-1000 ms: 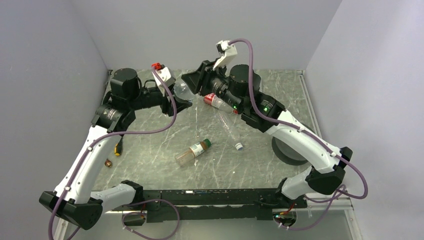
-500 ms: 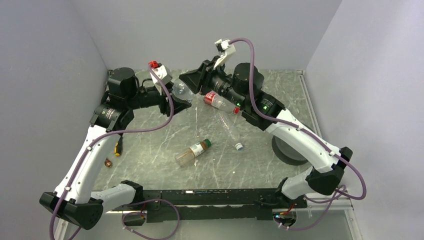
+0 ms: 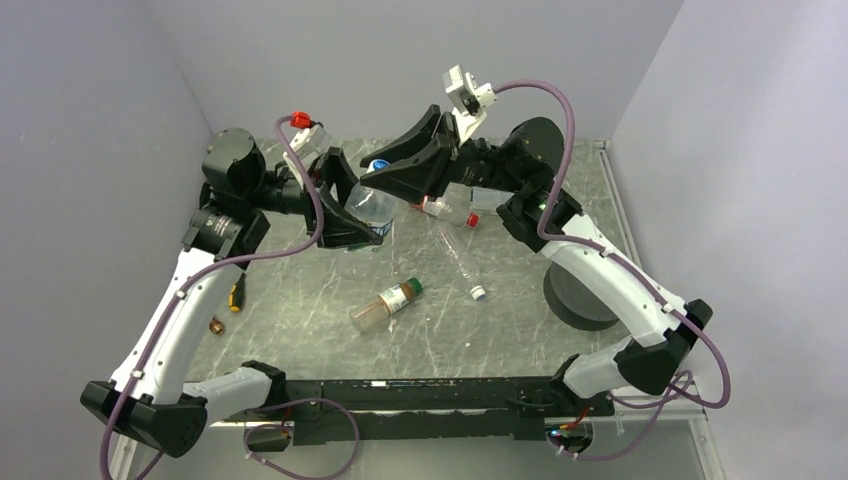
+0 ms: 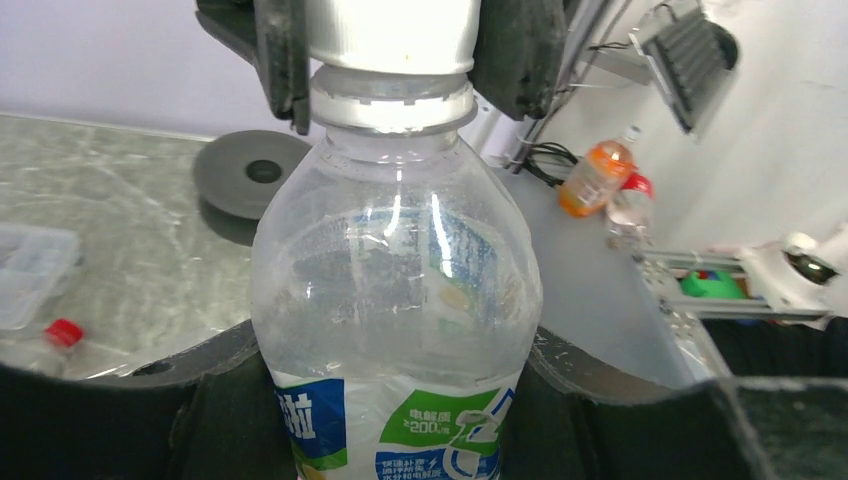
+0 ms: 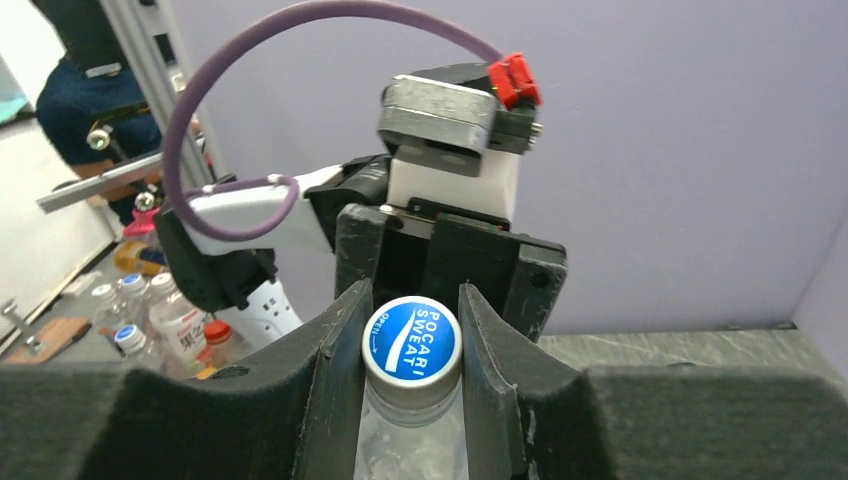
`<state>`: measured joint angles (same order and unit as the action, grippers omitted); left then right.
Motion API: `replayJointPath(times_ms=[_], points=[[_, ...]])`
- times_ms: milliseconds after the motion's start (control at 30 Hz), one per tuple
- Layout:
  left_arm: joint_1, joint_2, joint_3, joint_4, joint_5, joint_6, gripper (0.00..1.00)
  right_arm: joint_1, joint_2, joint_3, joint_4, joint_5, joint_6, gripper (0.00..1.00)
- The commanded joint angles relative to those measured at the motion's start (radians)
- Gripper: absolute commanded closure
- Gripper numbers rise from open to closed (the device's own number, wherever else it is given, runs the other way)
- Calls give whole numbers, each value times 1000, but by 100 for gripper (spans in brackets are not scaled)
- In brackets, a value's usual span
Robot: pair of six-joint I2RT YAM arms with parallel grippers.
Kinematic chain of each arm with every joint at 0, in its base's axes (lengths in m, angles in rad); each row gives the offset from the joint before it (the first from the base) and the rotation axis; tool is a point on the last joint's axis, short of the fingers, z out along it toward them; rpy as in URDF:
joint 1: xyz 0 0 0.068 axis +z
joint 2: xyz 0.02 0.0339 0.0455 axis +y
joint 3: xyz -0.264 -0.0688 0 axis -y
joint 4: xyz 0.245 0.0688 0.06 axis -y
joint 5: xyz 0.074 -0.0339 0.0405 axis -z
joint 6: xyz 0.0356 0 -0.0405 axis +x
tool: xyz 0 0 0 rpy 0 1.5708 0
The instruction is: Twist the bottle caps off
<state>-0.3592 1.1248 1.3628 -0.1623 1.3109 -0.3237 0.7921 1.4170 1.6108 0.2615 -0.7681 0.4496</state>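
Above marbled surface [image 3: 300, 300], clamped bottle [image 4: 395, 300] by its body in left jaws and pinched its blue-and-white cap [image 5: 411, 338] between right jaws, with neck aimed straight into right wrist.

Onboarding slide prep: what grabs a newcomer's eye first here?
Mid-air at the back, the left end effector grips a clear blue-label bottle by its body while the right end effector clamps its white-and-blue cap. The amber bottle, slim clear bottle and red-label bottle lie on the table.
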Motion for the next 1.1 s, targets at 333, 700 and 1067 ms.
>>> replayJointPath(times_ms=[333,700,1067], points=[[-21,15,65,-152,-61,149,86,24,-69,-21,-166,172,-139,18],[-21,-64,10,-237,-524,473,86,120,27,201,-537,825,-116,0],[-21,-66,-5,-264,-656,531,86,170,65,233,-518,927,-42,15]])
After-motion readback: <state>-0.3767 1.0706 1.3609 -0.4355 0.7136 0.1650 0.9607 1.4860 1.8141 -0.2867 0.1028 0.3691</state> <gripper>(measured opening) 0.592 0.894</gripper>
